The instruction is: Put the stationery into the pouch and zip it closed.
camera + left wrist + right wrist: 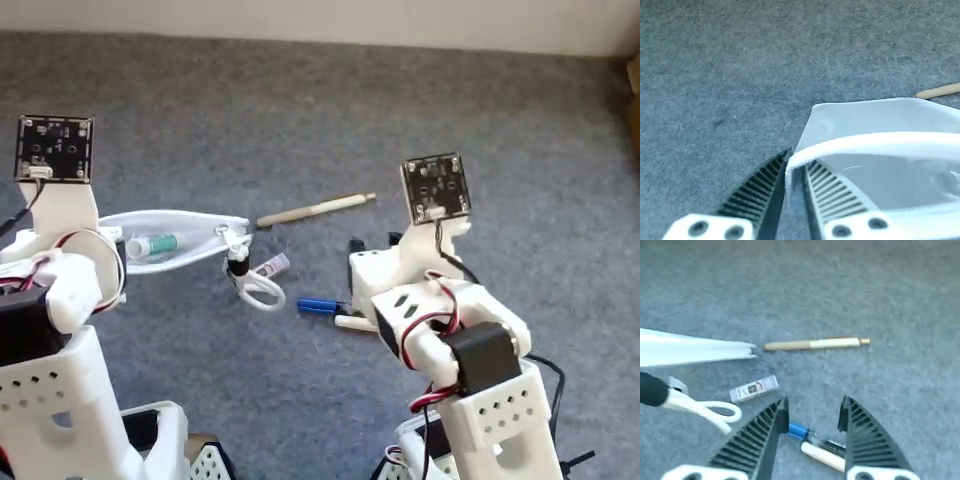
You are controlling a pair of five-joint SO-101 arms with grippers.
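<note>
A clear white pouch is held up over the grey carpet with a green and white tube inside it. My left gripper is shut on the pouch's zipped rim at one end. A beige pen lies beyond the pouch's other end. A small label-covered case lies next to a white loop strap. My right gripper hangs open well above a blue marker and a white pen, which show between its fingers without touching them.
The grey carpet stretches far back and to the right. The strap with its black end hangs off the pouch's zip end. The arm bases stand at the near edge.
</note>
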